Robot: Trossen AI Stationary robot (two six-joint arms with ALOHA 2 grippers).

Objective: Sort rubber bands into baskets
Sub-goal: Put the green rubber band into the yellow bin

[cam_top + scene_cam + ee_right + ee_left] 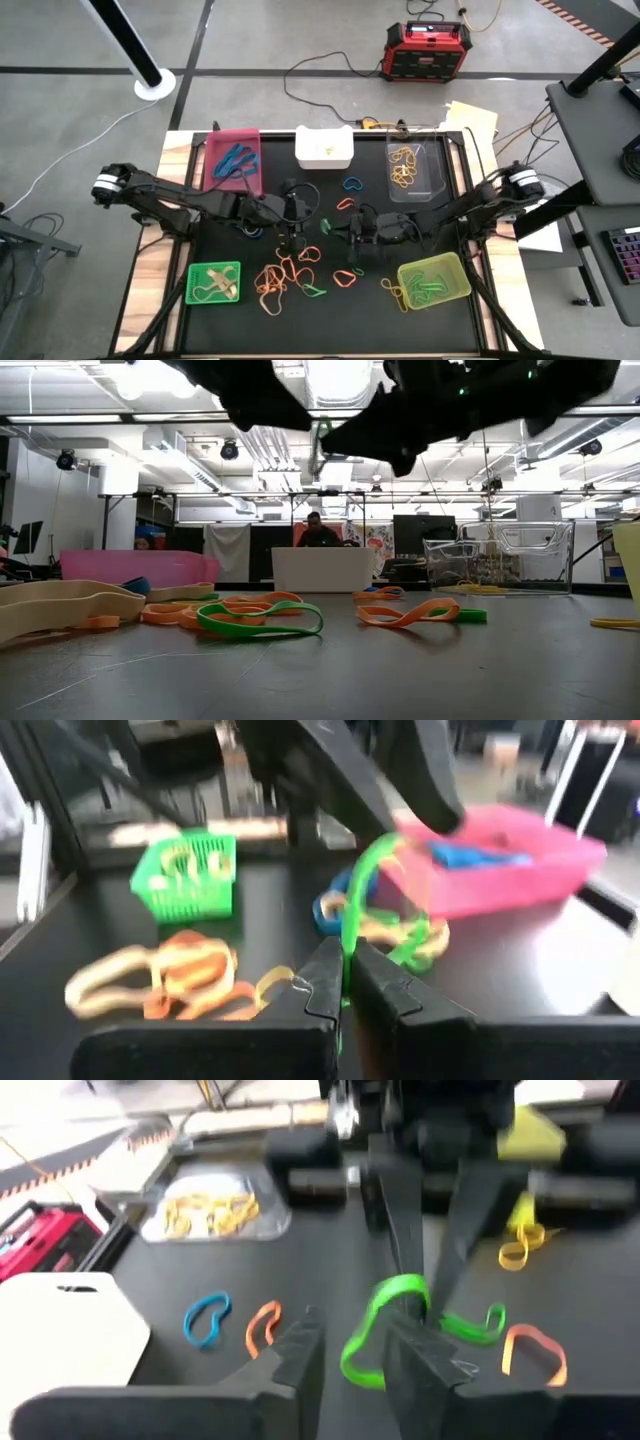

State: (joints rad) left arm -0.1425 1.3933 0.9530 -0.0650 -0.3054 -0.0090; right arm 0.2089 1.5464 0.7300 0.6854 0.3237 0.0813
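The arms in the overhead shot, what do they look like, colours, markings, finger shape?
Both arms are black and jointed, each with a white band near its outer end: left arm, right arm. The left gripper and right gripper are black too. Close up, the fingers are dark, flat and taper to blunt tips. No lettering is legible.

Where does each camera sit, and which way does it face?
High: above the table, facing straight down; both arms show.
Low: at tabletop height, facing level across the bands into the room; arms loom overhead.
Left wrist: on the left arm, past the left gripper toward the right arm.
Right wrist: on the right arm, past the right gripper toward the pink basket.
Shared: both wrist views show the green band.
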